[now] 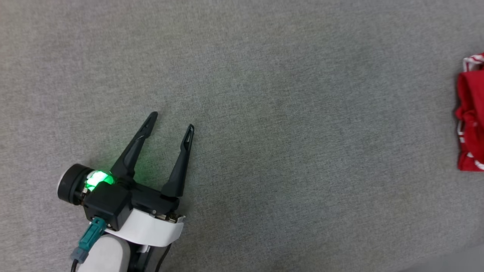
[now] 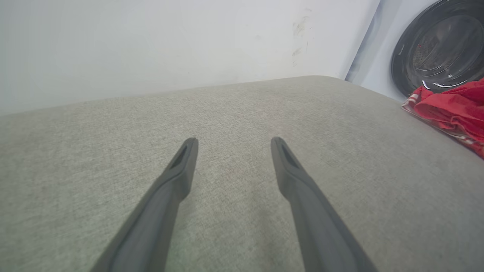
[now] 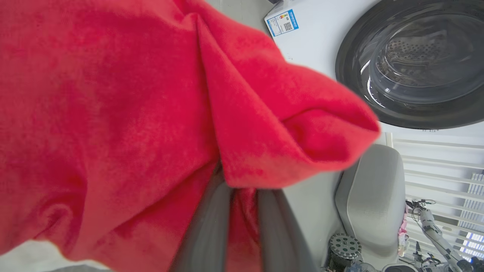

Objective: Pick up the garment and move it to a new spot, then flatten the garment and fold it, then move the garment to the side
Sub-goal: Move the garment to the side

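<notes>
Grey woven-fabric surface (image 1: 242, 68): the big flat thing it all happens on, mostly bare, so I'll place everything else against it.
White washing machine with the dark round door (image 2: 438, 49): stands just past the surface's far right corner.
Red soft-knit garment with red-white striped trim (image 1: 470, 113): bunched in a crumpled heap at the surface's right edge, well apart from its middle. Honestly can't tell if it rests on the surface or hangs just off it.
How it'll handle: my guess is light and floppy with zero stiffness, and neither fragile nor slippery. It'll sag and trail from whatever point gets pinched, so one pinch just gives you a dangling bundle.
Where to grab: I'd go for a hem or shoulder edge. Two spread-out points beat a fistful from the middle if it's meant to lie flat later.
Left gripper (image 1: 171, 120): over the surface's near left part, long dark fingers spread wide with nothing between them, well apart from the garment.
Right gripper (image 3: 242, 204): at the surface's right edge, in with the heap. Its two dark fingers (image 3: 206, 234) are drawn nearly together with a fold of red cloth pinched between them. More cloth drapes over the tips and hides them.
</notes>
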Robot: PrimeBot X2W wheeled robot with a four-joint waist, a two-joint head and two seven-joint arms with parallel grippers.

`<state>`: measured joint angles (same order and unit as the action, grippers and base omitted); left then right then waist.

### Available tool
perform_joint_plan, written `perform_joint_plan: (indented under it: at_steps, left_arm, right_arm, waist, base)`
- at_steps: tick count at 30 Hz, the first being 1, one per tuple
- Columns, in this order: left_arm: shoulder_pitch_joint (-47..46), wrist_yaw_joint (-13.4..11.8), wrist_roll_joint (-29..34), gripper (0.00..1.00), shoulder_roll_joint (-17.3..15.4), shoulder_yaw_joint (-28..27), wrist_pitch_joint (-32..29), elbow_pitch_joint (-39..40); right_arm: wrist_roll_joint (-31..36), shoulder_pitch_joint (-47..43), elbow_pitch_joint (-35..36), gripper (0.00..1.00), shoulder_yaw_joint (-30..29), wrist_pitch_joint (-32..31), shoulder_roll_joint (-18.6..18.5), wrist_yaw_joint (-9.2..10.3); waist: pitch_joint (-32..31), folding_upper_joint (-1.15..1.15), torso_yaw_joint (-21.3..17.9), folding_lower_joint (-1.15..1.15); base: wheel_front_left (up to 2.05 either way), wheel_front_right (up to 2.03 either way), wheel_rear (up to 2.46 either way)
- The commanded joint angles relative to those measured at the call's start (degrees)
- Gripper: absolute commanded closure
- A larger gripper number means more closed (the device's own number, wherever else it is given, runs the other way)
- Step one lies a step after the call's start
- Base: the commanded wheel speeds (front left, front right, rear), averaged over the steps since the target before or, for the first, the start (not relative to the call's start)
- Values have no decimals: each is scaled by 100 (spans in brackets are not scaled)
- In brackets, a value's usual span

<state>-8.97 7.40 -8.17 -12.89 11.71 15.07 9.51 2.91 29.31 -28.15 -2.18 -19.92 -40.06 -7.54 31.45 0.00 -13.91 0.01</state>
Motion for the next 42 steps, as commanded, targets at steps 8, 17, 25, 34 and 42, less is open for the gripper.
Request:
perform_joint_plan:
  at_steps: [8, 17, 25, 34, 42]
  left_arm:
    - [-94, 11, 55, 0, -140, -79, 12, 160]
    - [-85, 11, -5, 0, -28, -40, 12, 66]
    - [79, 12, -159, 0, 327, -148, 12, -190]
    - [420, 12, -207, 0, 638, -493, 12, -441]
    - [747, 12, -186, 0, 775, -799, 12, -652]
  right_arm:
    - [439, 635, -986, 100, -327, 831, 183, 9]
    - [912, 884, -1273, 0, -636, 1223, 342, 9]
    - [775, 849, -736, 0, -586, 1383, 440, 9]
    - [-186, 185, 900, 0, -410, 1667, 1001, 8]
    - [-790, -1018, 2557, 0, -581, 1753, 1951, 7]
  waist:
    - [316, 0, 123, -1]
    - [147, 0, 265, -1]
    - [-810, 0, 550, -1]
    - [-1906, 0, 1003, -1]
    - [-2483, 0, 1265, -1]
  base:
    - [0, 0, 0]
    - [0, 0, 0]
    - [0, 0, 0]
    - [0, 0, 0]
    - [0, 0, 0]
